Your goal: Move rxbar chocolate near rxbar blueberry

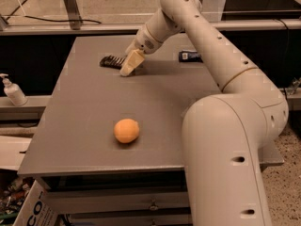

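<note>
The rxbar chocolate (111,61), a dark striped bar, lies flat at the far left of the grey table (94,102). My gripper (129,67) points down at the bar's right end, touching or just over it. The rxbar blueberry (190,56), dark navy with a white patch, lies at the far right of the table, partly behind my arm.
An orange (126,130) sits near the table's front middle. A white pump bottle (12,91) stands on a ledge left of the table. A metal rail and post run behind the table's far edge. A cardboard box (28,211) sits on the floor at front left.
</note>
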Motion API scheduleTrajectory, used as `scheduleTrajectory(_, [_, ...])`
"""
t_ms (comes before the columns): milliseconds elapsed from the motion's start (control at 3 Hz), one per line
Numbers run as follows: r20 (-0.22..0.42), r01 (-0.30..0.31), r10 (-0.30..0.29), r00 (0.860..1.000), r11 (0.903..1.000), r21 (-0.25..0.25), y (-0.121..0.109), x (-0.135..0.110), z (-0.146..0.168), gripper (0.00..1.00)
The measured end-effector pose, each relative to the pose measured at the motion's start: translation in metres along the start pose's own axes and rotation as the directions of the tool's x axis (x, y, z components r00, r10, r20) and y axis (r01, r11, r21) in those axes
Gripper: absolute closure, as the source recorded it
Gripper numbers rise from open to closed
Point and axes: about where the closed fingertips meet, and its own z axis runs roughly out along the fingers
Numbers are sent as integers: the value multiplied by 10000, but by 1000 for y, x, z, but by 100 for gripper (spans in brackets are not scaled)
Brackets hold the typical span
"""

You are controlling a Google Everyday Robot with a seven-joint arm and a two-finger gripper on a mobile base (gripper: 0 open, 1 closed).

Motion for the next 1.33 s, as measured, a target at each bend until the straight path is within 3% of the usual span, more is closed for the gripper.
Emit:
scheduleTrajectory(667, [271, -118, 118, 9996, 9999, -9, -2, 0, -12, 87])
scheduleTrajectory(1000, [706, 104, -118, 9974, 9997, 209, 3, -8, -38, 100])
scheduleTrajectory(1333, [1072, 480, -528, 9928, 9977, 470, 16, -19, -72, 100])
